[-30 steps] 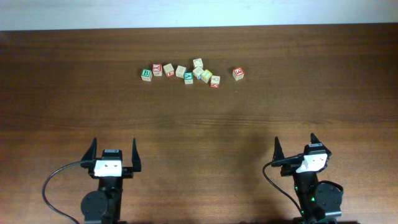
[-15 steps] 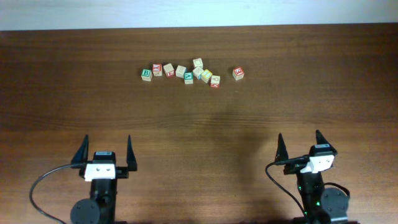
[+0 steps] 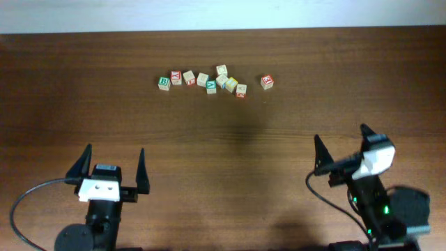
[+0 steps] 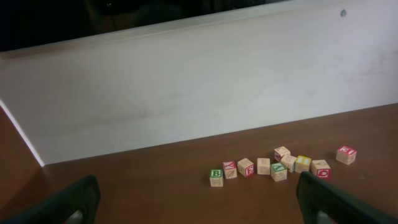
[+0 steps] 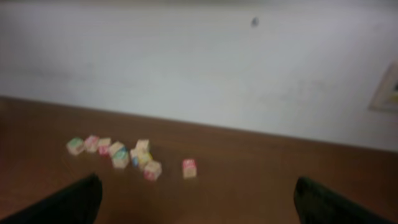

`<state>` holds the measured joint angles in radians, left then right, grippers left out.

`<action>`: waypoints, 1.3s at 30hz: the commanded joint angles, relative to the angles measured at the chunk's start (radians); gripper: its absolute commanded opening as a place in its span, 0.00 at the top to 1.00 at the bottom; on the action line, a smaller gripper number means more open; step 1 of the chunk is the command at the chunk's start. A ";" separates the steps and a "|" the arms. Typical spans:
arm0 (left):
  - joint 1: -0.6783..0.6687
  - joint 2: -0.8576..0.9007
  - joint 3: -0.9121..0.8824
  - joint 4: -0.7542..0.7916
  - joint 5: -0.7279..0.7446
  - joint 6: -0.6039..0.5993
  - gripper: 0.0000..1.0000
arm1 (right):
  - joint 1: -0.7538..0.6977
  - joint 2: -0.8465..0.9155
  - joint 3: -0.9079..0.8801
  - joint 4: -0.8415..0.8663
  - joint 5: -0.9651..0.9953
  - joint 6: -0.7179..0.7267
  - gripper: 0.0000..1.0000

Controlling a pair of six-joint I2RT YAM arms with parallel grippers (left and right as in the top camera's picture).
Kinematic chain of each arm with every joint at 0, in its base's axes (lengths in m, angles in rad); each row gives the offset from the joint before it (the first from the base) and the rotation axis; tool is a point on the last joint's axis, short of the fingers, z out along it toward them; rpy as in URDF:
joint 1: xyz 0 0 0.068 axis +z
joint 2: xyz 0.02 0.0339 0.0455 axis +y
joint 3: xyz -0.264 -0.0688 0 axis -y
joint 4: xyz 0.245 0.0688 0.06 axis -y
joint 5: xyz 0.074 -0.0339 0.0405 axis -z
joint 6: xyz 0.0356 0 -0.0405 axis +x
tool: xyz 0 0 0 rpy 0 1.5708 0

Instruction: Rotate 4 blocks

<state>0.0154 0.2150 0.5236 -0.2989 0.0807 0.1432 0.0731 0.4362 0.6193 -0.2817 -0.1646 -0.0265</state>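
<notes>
Blurry blocks, letters illegible; right end effector fingertips in frame.

The right wrist view is blurred throughout: the blocks are soft coloured smudges with unreadable letters. In the wrist views, the left hand and right hand show only as dark finger ends, cut off by the bottom edge. From overhead, most block letters are too small to read. The left arm and right arm run off the bottom edge.
</notes>
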 commanded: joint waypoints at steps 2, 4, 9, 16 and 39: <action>0.000 0.184 0.158 -0.050 0.079 0.020 0.01 | 0.005 0.318 0.297 -0.185 -0.111 0.007 0.02; 0.000 0.341 0.279 -0.109 0.088 0.020 0.01 | 0.005 0.525 0.483 -0.321 -0.154 0.008 0.02; 0.000 0.805 0.675 -0.380 0.089 0.021 0.01 | 0.005 1.007 0.895 -0.607 -0.244 0.007 0.02; 0.000 1.514 1.254 -0.790 0.154 0.050 0.01 | 0.006 1.477 1.197 -0.523 -0.274 0.023 0.02; 0.000 1.571 1.254 -0.802 0.186 0.050 0.01 | 0.185 1.978 1.419 -0.496 0.230 0.012 0.33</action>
<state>0.0154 1.7786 1.7580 -1.1004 0.2516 0.1833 0.2707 2.3959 2.0274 -0.7856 0.0452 -0.0120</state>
